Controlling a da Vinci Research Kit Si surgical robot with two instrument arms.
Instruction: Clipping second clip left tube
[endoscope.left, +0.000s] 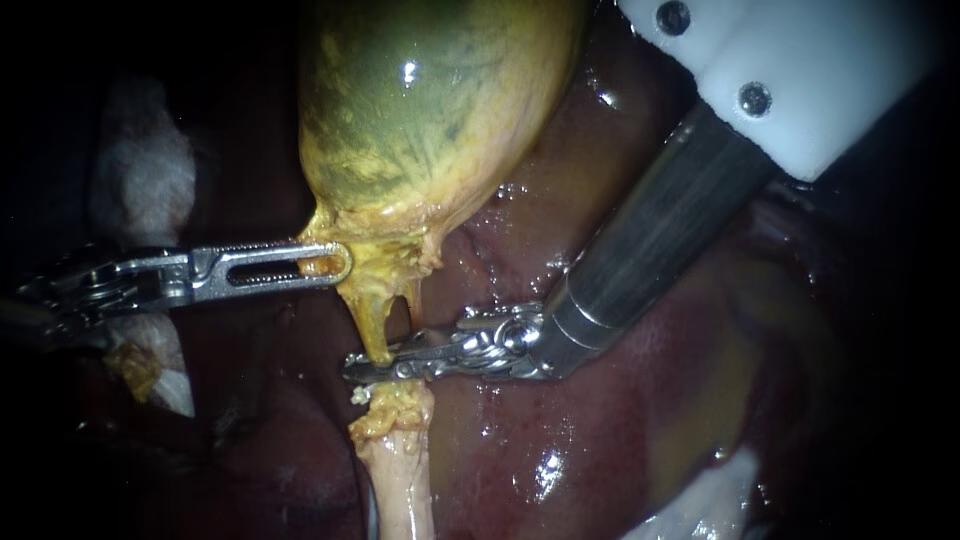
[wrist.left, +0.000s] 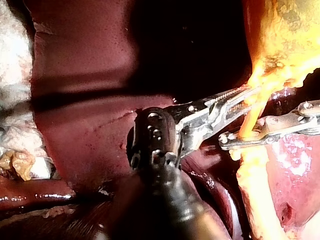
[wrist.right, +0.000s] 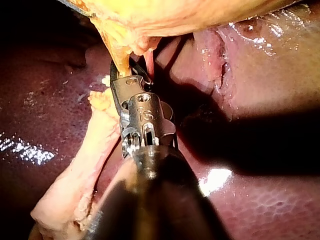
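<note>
The yellow-green gallbladder (endoscope.left: 430, 110) hangs at the top middle of the endoscope view. My left instrument (endoscope.left: 338, 265) comes in from the left, its slotted jaws shut on the yellow tissue at the gallbladder's neck. Below the neck run two thin tubes, the yellow left tube (endoscope.left: 377, 325) and a reddish one (endoscope.left: 415, 305) beside it. My right instrument (endoscope.left: 357, 368) lies across the left tube, jaws open around it, one on each side. In the left wrist view the left instrument (wrist.left: 252, 97) holds the neck just above the right instrument (wrist.left: 226, 140). The right wrist view shows the right instrument (wrist.right: 118, 75) with its open jaws around the tube under the gallbladder (wrist.right: 165, 15).
Dark red liver (endoscope.left: 620, 430) lies under and around everything. A pale stalk of tissue (endoscope.left: 400, 470) continues below the right jaws. White gauze (endoscope.left: 140, 170) sits at the far left, more (endoscope.left: 700, 500) at the lower right. The right instrument's white housing (endoscope.left: 800, 70) fills the upper right.
</note>
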